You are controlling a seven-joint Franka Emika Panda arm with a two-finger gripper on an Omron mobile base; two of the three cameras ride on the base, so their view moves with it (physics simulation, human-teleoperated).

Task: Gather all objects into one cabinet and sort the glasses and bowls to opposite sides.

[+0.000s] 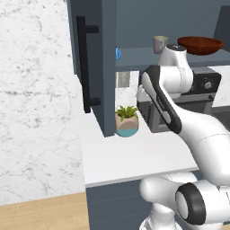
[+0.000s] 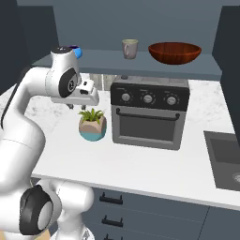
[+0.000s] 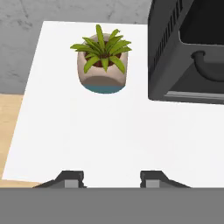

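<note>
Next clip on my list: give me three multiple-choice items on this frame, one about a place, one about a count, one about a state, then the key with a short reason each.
1. Where does the reddish-brown bowl sit?
A. on the cabinet shelf, right of the beige-grey mug
B. on the white counter
C. on top of the toaster oven

2. How many round knobs show on the front of the toaster oven?
A. one
B. three
C. five

3. How is the claw?
A. shut on the mug
B. shut on the plant
C. apart, with nothing between its tips

Key: 1 A, the right base view shows bowl and mug side by side on the shelf. 2 B, three knobs in a row. 3 C, the hand view shows bare counter between the tips, with the potted plant well beyond them.
</note>
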